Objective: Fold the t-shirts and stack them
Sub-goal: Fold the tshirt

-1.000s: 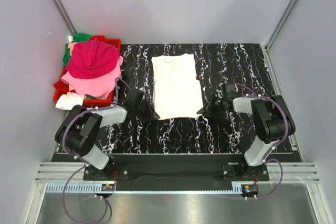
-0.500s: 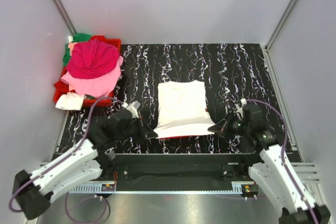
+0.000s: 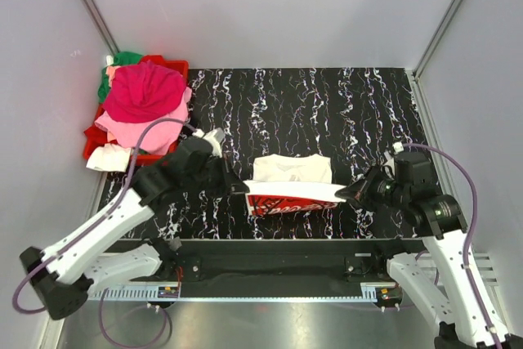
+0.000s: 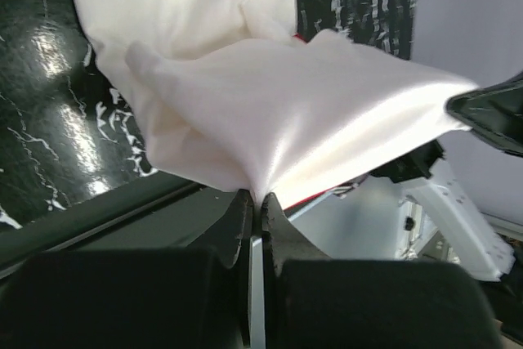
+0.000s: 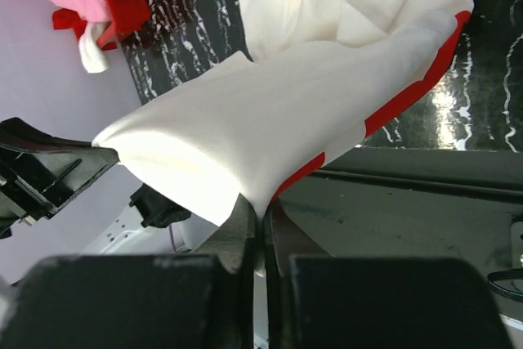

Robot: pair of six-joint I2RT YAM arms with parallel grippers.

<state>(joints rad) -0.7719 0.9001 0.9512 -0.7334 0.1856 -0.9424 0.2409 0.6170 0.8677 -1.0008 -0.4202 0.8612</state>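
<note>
- One white t-shirt (image 3: 292,171) is being worked on at lower centre of the top view; its far part lies on the bench (image 3: 368,112) and its near edge is lifted and stretched between the two arms, with the red-and-white print (image 3: 284,206) showing on the face that hangs below
- Both raised corners are pinched: the left pincer (image 3: 243,189) is closed tight on the cloth at the shirt's left corner, and the right pincer (image 3: 344,193) is closed tight on its right corner; in each wrist view the fabric comes straight out from between the shut fingers
- Judging from that, a fold across the shirt is under way but not finished: the raised edge has yet to be laid down on the flat part, and how the sleeves lie I cannot tell
- No folded stack shows anywhere on the bench, so stacking looks not yet begun
- Several more t-shirts (image 3: 145,100), magenta, pink, green and white, are heaped unfolded in and over the red bin (image 3: 177,65) at upper left, right beside the left arm, so most of the task looks left to do
</note>
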